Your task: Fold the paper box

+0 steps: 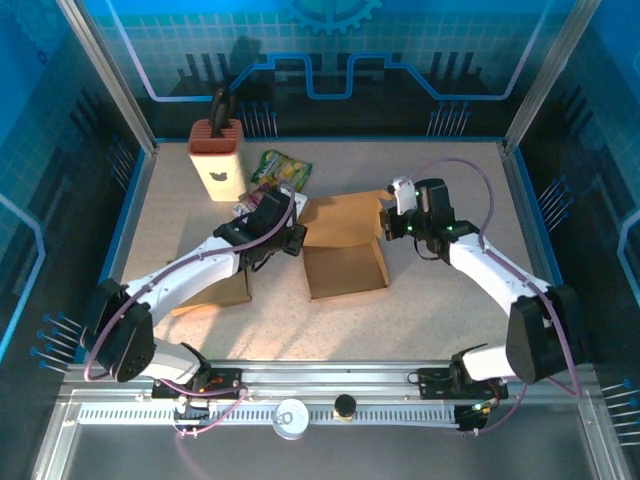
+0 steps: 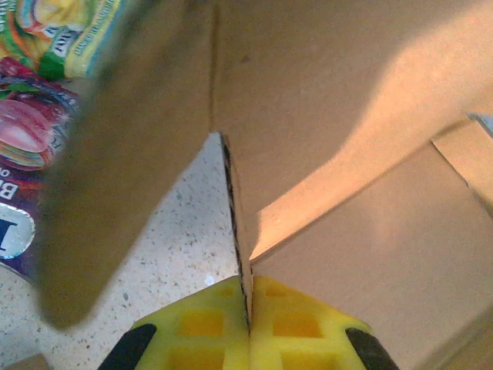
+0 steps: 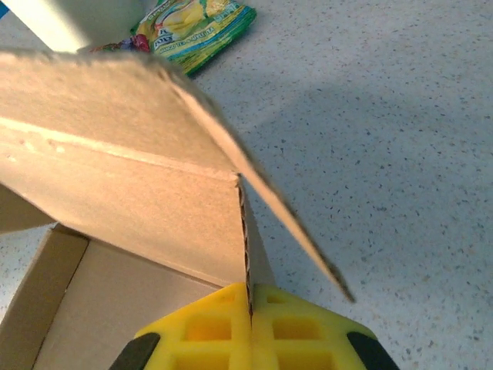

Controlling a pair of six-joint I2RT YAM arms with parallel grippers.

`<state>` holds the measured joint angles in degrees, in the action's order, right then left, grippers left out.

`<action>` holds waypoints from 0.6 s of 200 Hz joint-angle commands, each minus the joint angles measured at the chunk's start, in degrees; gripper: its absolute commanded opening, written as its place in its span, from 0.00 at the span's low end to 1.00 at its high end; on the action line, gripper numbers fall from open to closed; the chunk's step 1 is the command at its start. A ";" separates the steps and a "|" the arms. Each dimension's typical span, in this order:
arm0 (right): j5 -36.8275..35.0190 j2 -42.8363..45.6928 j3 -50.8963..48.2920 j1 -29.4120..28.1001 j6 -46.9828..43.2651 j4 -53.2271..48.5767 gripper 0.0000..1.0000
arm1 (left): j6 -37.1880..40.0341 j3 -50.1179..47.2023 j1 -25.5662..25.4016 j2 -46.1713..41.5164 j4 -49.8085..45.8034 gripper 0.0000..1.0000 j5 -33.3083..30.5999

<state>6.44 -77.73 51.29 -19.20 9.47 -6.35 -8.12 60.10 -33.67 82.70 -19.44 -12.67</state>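
The left tool [image 2: 250, 312] pinches a left flap edge of the paper box [image 1: 345, 268]; the box sits mid-bench [image 1: 450, 320], seemingly light, thin, easily creased; the right tool [image 3: 249, 308] pinches its right flap; grips near fold lines look safest.

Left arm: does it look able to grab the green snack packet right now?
Probably not yet. The left gripper is shut on a flap of the paper box, so it must let go first. The green snack packet lies just beyond it, uncovered.

Knife block [image 1: 217, 158], snack pouches [image 1: 281, 170] crowd far-left; tabletop [image 1: 440, 310] near-right of box [image 1: 345, 268] free.
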 commanded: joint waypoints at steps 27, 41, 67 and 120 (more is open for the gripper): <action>-16.38 3.97 -4.08 -6.90 12.47 6.54 0.00 | -6.23 7.09 -0.25 5.51 3.25 0.00 0.27; -18.83 3.53 -4.07 -7.31 14.19 7.70 0.00 | -5.65 8.28 -0.18 6.78 4.36 0.00 0.19; -21.06 2.47 -4.10 -7.39 15.99 11.33 0.00 | -4.06 10.10 -0.13 8.29 5.21 0.00 1.17; -23.24 -0.51 -3.91 -7.15 17.04 21.22 0.00 | -1.90 7.34 1.55 7.24 16.75 0.00 4.58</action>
<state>-16.49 -76.82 47.57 -25.23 25.12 4.19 -11.66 68.03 -33.08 90.70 -13.06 -13.85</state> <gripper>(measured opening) 0.041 0.052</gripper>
